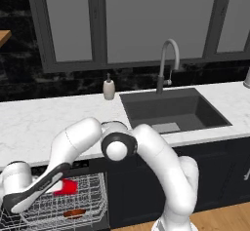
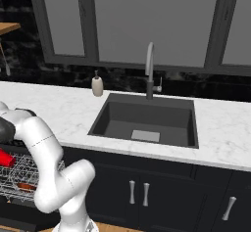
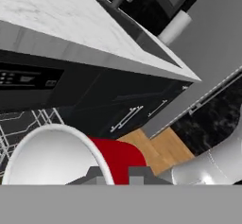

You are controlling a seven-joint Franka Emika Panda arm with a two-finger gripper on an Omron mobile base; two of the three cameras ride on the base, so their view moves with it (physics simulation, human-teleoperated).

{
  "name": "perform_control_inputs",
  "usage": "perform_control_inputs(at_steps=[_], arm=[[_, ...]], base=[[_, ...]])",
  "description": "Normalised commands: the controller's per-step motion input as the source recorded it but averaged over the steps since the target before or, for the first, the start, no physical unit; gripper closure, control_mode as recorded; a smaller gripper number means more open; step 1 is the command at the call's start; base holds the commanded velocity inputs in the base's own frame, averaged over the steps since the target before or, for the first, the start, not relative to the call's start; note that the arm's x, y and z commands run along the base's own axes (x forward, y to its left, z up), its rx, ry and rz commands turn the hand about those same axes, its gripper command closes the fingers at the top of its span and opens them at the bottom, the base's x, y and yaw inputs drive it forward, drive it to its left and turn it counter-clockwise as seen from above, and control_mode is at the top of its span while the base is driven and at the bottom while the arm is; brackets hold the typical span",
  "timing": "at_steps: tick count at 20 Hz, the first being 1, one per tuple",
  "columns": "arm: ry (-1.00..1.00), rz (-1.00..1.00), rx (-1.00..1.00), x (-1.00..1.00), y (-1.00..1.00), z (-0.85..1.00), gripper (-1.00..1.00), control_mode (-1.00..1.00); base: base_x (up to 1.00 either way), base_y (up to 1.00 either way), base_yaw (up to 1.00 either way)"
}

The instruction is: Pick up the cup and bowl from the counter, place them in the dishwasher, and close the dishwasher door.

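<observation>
I have the gripper [image 3: 113, 173] clenched on the white rim of the red cup [image 1: 65, 186], held over the dishwasher [image 1: 73, 208] rack; it looks light, stiff and slippery, so rim-pinching seems right.

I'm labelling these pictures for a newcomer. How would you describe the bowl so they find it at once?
Start at the white marble counter and look below its left end, where the dishwasher stands open. In its white wire rack lies the bowl: flat, reddish-brown, low in the rack, unlike the bright red cup above it.
</observation>
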Motion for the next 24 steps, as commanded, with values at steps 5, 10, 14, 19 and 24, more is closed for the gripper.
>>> perform_control_inputs(at_steps=[5, 10, 14, 19, 24], arm=[[-0.03, -0.04, -0.15, -0.38, -0.94, 0.71, 1.0, -1.0], [-0.1, -0.22, 0.01, -0.46, -1.0, 0.23, 1.0, -1.0], [-0.34, -0.13, 0.24, -0.09, -0.79, -0.23, 1.0, -1.0], [-0.57, 0.04, 0.55, -0.3, -0.33, -0.42, 1.0, -1.0], [-0.69, 0.24, 0.52, -0.48, 0.12, -0.26, 1.0, -1.0]], base=[[0.0, 0.0, 0.0], [0.0, 0.0, 0.0], [0.0, 0.0, 0.0], [0.0, 0.0, 0.0], [0.0, 0.0, 0.0]])
